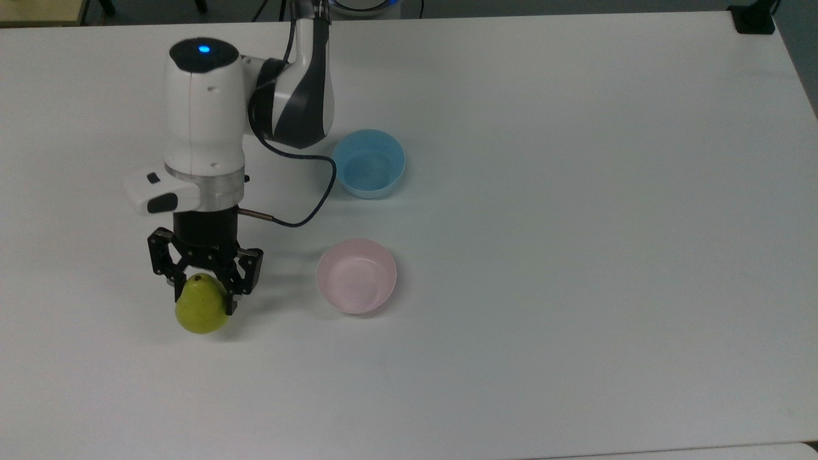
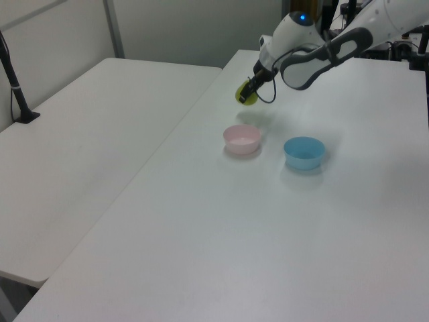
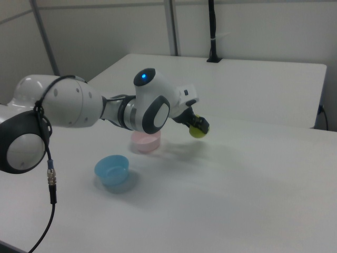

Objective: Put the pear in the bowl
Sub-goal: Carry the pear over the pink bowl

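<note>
Yellow-green pear (image 1: 199,311) is clamped between the black fingers (image 1: 231,299) of the gripper (image 1: 203,295) and hangs clear of the white counter (image 1: 575,255), its shadow visible beneath in the left view. The pink bowl (image 1: 356,275) sits well apart toward the top view's right, the blue bowl (image 1: 369,163) beyond it.
</note>
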Controlling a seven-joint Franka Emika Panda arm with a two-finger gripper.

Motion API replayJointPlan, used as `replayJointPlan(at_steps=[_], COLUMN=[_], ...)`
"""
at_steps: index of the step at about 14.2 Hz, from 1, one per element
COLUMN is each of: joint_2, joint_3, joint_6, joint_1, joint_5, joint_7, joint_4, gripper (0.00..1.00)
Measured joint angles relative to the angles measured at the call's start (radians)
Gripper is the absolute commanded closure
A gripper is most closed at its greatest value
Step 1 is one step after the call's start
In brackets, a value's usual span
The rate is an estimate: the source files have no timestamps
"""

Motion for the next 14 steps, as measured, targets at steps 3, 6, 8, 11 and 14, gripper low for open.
replayJointPlan(at_steps=[3, 6, 8, 11, 14], joint_2=[-0.068, -0.125, -0.153, -0.172, -0.172], joint_3=[0.001, 0.008, 0.012, 0.015, 0.016], joint_6=[-0.032, -0.12, -0.189, -0.227, -0.231], joint_1=[0.001, 0.022, 0.06, 0.127, 0.182], joint_5=[-0.001, -0.003, -0.003, -0.003, -0.048], joint_7=[0.0, 0.0, 0.002, 0.05, 0.141], joint_4=[-0.028, -0.045, -0.05, -0.054, -0.069], gripper=[0.55, 0.55, 0.55, 0.53, 0.53])
